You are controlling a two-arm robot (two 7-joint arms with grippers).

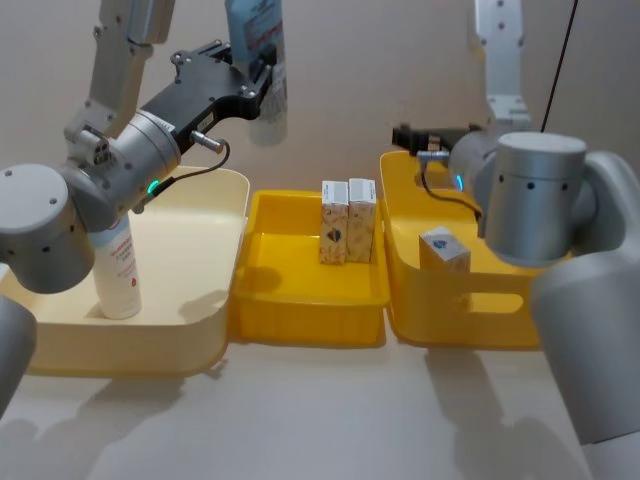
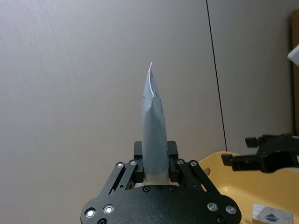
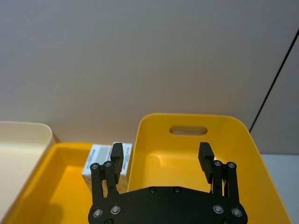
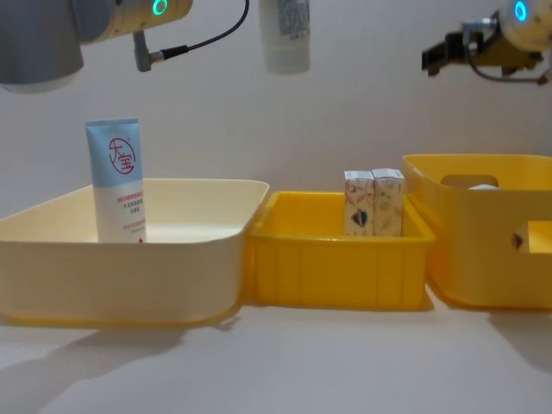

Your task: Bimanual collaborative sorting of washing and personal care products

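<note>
Left gripper (image 1: 262, 88) at 11 o'clock pinches a tube (image 1: 256, 40) high above where cream bin (image 1: 200, 335) meets middle bin (image 1: 300, 318). Right gripper (image 3: 161, 154), spread, hovers at 2 o'clock over right bin (image 1: 470, 328), which holds a carton (image 1: 444, 250). Two cartons (image 1: 360, 215) stand in the middle bin; second tube (image 1: 118, 268) stands at 9 o'clock.

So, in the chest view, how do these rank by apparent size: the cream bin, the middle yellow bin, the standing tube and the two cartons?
1. cream bin
2. middle yellow bin
3. standing tube
4. cartons, which look alike, so I leave them unranked against each other
</note>
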